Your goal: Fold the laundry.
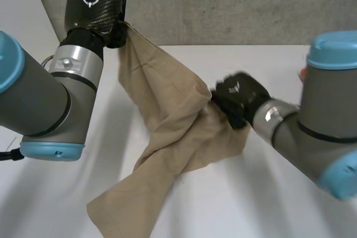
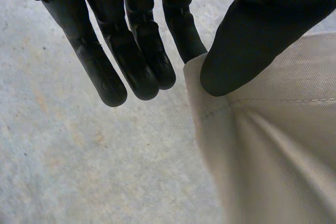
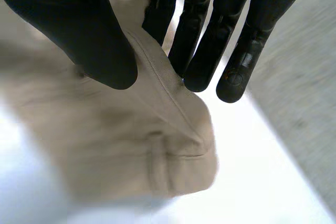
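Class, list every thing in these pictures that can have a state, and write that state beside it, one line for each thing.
beige cloth: unfolded and twisted, hanging from two pinched spots, its lower end lying on the white table.
left hand: shut on the beige cloth, thumb and finger pinching a hemmed edge, raised high.
right hand: shut on the beige cloth, thumb and finger pinching a seamed edge, lower down.

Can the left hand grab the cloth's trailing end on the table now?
Probably not: the left hand is raised, pinching the cloth by its top corner; it would need to let go first.
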### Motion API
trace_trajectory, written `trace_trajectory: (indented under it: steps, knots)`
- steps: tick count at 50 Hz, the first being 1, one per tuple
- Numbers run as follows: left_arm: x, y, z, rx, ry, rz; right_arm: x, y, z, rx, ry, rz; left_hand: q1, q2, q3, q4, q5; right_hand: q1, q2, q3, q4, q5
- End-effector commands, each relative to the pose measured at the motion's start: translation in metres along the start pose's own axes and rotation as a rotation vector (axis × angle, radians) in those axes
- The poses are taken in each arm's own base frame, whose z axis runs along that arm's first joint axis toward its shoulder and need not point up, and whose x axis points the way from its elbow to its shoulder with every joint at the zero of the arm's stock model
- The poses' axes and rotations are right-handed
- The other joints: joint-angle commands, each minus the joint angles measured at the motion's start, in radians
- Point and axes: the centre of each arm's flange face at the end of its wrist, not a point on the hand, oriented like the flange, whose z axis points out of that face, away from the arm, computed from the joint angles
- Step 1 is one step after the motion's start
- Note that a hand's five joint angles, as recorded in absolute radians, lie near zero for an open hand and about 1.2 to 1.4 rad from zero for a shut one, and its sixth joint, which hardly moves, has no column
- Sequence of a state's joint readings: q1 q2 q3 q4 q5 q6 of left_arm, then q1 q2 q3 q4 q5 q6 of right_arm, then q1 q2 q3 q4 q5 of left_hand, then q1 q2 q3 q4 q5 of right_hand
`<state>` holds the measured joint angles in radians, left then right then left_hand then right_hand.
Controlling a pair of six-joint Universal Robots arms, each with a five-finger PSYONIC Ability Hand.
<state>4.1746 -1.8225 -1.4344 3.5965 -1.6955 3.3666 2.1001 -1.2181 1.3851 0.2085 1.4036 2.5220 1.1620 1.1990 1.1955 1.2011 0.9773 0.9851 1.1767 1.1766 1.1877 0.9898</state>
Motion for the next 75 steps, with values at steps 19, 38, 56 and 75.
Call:
trace_trajectory:
  steps: [19,38,56,75]
  knots:
    - [-0.003,0.072,-0.037,-0.308,0.047,0.035,-0.036,0.005,-0.044,-0.088,-0.255,0.088,-0.476,-0.513,-0.510,-0.516,-0.466,-0.789,-0.980,-0.980,-0.991,-0.968]
    - [-0.045,-0.013,-0.019,-0.230,-0.033,0.079,0.047,-0.047,-0.032,0.120,0.004,0.054,-0.711,-0.748,-0.744,-0.750,-0.701,-0.789,-0.980,-0.980,-0.991,-0.968]
    - [-0.019,0.044,0.029,-0.393,0.030,0.050,0.034,-0.014,0.095,0.243,-0.046,0.028,-0.731,-0.768,-0.765,-0.770,-0.721,-0.739,-0.930,-0.930,-0.941,-0.918]
    - [-0.017,0.111,0.006,-0.670,0.073,0.143,-0.007,0.055,0.155,0.140,-0.150,0.074,-0.042,-0.079,-0.075,-0.081,-0.032,-0.121,-0.312,-0.312,-0.323,-0.300]
